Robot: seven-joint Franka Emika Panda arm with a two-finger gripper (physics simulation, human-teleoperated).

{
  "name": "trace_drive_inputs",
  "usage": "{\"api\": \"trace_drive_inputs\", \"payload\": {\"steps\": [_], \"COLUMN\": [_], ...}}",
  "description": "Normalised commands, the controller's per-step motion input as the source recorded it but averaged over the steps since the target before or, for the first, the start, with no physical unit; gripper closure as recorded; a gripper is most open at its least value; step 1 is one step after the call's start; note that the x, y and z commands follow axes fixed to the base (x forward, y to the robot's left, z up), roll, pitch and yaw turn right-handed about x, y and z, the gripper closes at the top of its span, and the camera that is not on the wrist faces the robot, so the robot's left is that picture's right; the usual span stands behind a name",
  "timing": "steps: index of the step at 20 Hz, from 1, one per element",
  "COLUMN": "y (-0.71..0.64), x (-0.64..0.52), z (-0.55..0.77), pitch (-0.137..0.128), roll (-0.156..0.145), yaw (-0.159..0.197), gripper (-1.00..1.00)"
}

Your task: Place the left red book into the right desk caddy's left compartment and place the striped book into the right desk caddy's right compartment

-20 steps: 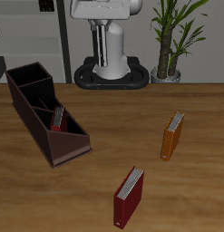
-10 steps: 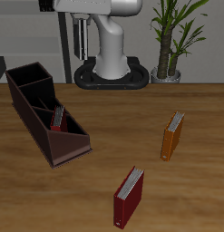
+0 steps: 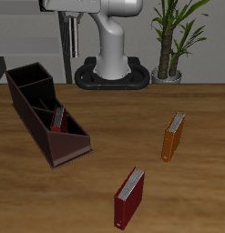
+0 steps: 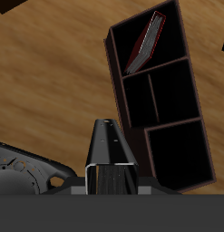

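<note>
While the books on the table have stayed where they were half a second ago, the arm has swung a little more toward the right desk caddy (image 3: 27, 123), and the striped book (image 3: 73, 38) has gone with it. That book hangs high in the air, up above the back of the table, not far from the caddy's tall end. From the wrist camera the striped book (image 4: 112, 140) is seen from its thin edge, dark with a pale line along it. It sits just beside the caddy's long wall and not yet over any of the boxes inside. The gripper (image 4: 112, 169) is squeezed tight on the book's two flat sides, so the gap between the fingers is only as wide as the book is thick. It touches nothing else. The right compartment (image 3: 27, 77), the one with the tallest walls, has nothing in it. The left red book (image 3: 57, 118) is already in the left compartment (image 3: 68, 132), the low end, and it leans on a slant against the wall there. A second red book (image 3: 128, 197) stands out near the front edge of the table, well apart from the caddy. An orange book (image 3: 173, 135) stands farther back, on the far side from the caddy. A potted plant (image 3: 173, 36) sits behind the table.
</note>
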Motion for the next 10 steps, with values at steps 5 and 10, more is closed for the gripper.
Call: {"api": "trace_drive_inputs", "payload": {"steps": [5,10], "y": [-0.18,-0.24], "x": [-0.13,-0.14], "z": [0.07,0.13], "pitch": [0.010,0.001], "roll": [-0.004,-0.019], "yaw": [0.013,0.025], "gripper": [1.00,1.00]}}
